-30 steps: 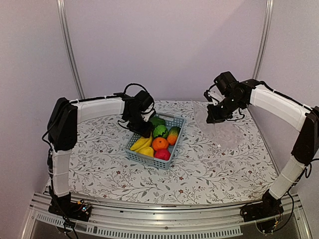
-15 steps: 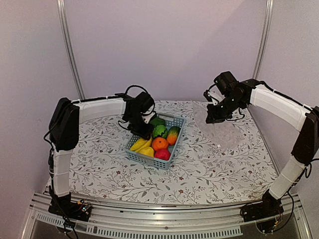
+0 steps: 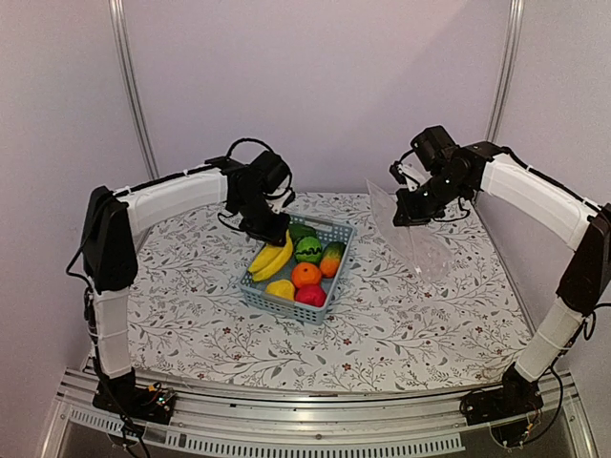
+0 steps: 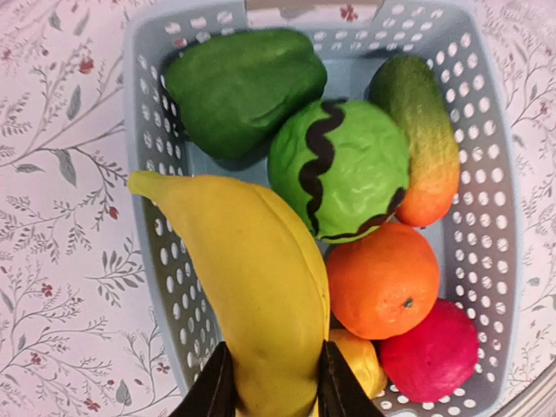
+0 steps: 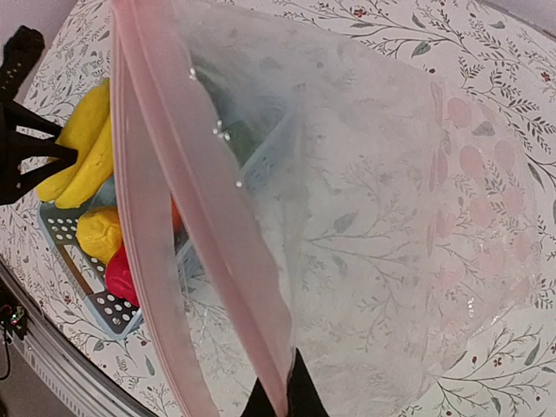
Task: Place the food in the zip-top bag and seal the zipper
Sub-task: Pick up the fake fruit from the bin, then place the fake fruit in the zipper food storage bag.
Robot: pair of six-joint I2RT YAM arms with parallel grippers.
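My left gripper point(image 4: 274, 369) is shut on a bunch of two yellow bananas point(image 4: 252, 269), holding it by one end just above the blue-grey basket point(image 4: 486, 174). Still lying in the basket are a green pepper point(image 4: 239, 87), a striped melon point(image 4: 343, 169), a mango point(image 4: 421, 139), an orange point(image 4: 382, 278) and a red apple point(image 4: 434, 352). From above, the bunch point(image 3: 270, 258) hangs over the basket's left side under the left gripper point(image 3: 267, 234). My right gripper point(image 5: 280, 400) is shut on the zip-top bag point(image 5: 391, 217) at its pinkish zipper point(image 5: 148, 217), holding the mouth up and open. The bag point(image 3: 420, 243) droops to the table.
A smaller yellow fruit point(image 4: 360, 365) sits low in the basket beside the apple. The basket point(image 3: 277, 303) stands mid-table on a flowered cloth point(image 3: 382, 334). Walls close in behind and at both sides, and a metal rail point(image 3: 315, 405) runs along the near edge.
My left gripper has closed on the bunch of bananas and raised it out of the basket's left side. The right gripper has lifted the bag's mouth slightly.
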